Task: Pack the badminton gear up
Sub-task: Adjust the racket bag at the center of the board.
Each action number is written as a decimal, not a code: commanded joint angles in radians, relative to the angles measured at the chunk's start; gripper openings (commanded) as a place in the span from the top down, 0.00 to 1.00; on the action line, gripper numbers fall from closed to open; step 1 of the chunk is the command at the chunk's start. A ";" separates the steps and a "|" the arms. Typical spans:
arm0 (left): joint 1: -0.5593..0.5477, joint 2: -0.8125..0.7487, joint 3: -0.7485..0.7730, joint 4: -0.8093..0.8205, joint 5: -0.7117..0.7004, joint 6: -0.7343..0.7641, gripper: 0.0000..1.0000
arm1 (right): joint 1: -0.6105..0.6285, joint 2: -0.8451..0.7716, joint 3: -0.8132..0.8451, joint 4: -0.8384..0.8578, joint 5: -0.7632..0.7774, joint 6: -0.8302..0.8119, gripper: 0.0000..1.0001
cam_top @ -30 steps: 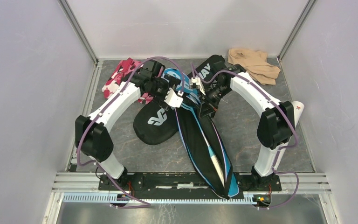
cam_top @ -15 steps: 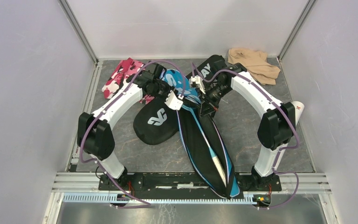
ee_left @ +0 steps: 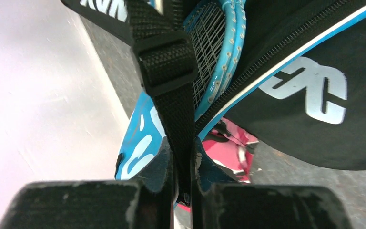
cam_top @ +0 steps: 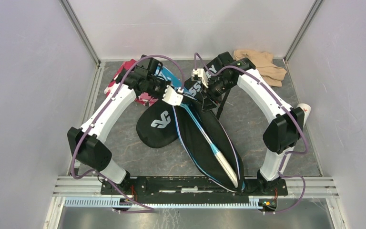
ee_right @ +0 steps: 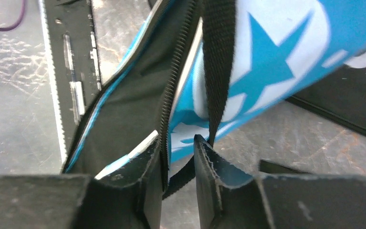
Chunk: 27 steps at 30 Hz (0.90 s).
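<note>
The long blue racket cover (cam_top: pixel 198 138) lies unzipped down the middle of the table, with a racket handle (cam_top: pixel 224 160) showing inside. My left gripper (cam_top: pixel 183 97) is at its far end. In the left wrist view this gripper (ee_left: pixel 182 152) is shut on the cover's black webbing strap (ee_left: pixel 164 62), next to the blue racket head (ee_left: pixel 217 43). My right gripper (cam_top: pixel 208 99) is beside it, over the same end. Its jaws (ee_right: pixel 177 143) stand slightly open, with the zipper edge (ee_right: pixel 171 86) against one finger and a strap (ee_right: pixel 217 71) hanging loose between them.
A black cover with a white logo (cam_top: pixel 158 125) lies left of the blue one, and the black lettered cover (cam_top: pixel 213 67) lies behind it. A white tube (cam_top: pixel 304 110) rests by the right arm. Pink camouflage cloth (cam_top: pixel 124 76) is at the back left, beige cloth (cam_top: pixel 262 64) at the back right.
My left gripper has shut on the strap and pulled the cover's far end back and left. My right gripper has loosened from shut. The cover's near end has swung slightly.
</note>
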 commanded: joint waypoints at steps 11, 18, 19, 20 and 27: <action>0.098 0.059 0.331 -0.183 -0.053 -0.593 0.98 | -0.010 -0.165 0.043 0.098 0.243 0.011 0.17; 0.166 0.207 0.551 -0.395 -0.011 -0.762 0.98 | -0.010 -0.261 -0.023 0.121 0.211 -0.032 0.17; 0.169 0.213 0.551 -0.396 -0.007 -0.793 0.98 | -0.009 -0.279 -0.043 0.133 0.211 -0.038 0.18; 0.171 0.216 0.549 -0.396 -0.005 -0.826 0.98 | -0.007 -0.295 -0.059 0.139 0.211 -0.047 0.18; 0.188 0.206 0.534 -0.429 0.120 -1.047 0.98 | 0.053 -0.350 -0.170 0.162 0.274 -0.096 0.19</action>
